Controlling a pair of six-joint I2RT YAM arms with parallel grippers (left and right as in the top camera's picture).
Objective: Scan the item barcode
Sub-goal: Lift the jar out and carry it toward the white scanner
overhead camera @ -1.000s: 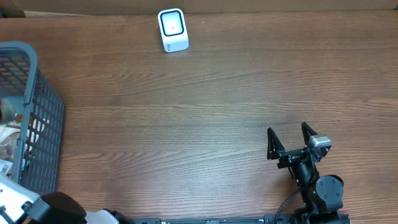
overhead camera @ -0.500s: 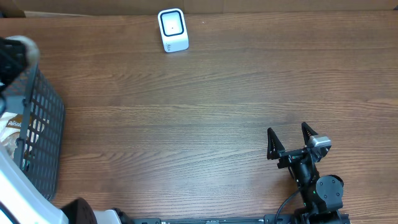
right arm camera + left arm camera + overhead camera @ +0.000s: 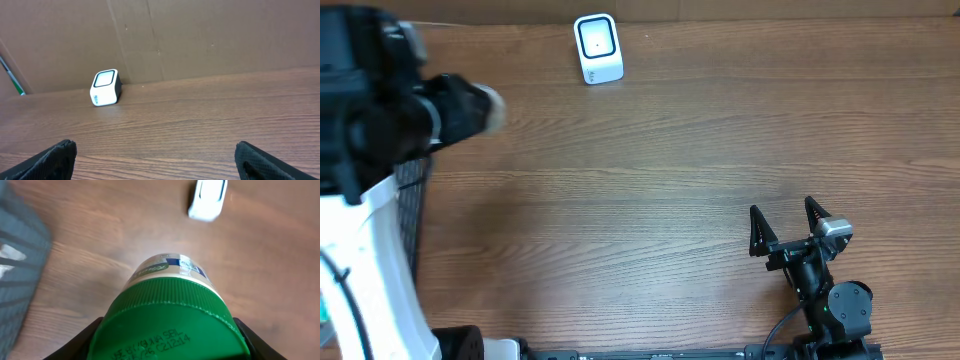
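The item is a jar with a green screw lid (image 3: 170,317) and a pale label (image 3: 172,269). My left gripper (image 3: 170,342) is shut on it, a black finger on either side of the lid. In the overhead view that gripper (image 3: 460,108) is blurred at the far left, with the jar's pale end (image 3: 492,106) pointing right above the table. The white barcode scanner (image 3: 597,47) stands at the back edge, up and to the right of the jar, and also shows as the scanner (image 3: 207,200) and the scanner (image 3: 105,87). My right gripper (image 3: 785,222) rests open and empty at the front right.
A grey plastic basket (image 3: 412,205) stands at the left edge, partly hidden under my left arm; its mesh (image 3: 20,265) shows in the left wrist view. A cardboard wall (image 3: 200,35) rises behind the scanner. Bare wooden tabletop (image 3: 670,160) lies between the two arms.
My left arm has lifted from the basket and swung back and to the right with the jar, closer to the scanner. The right arm has not moved.
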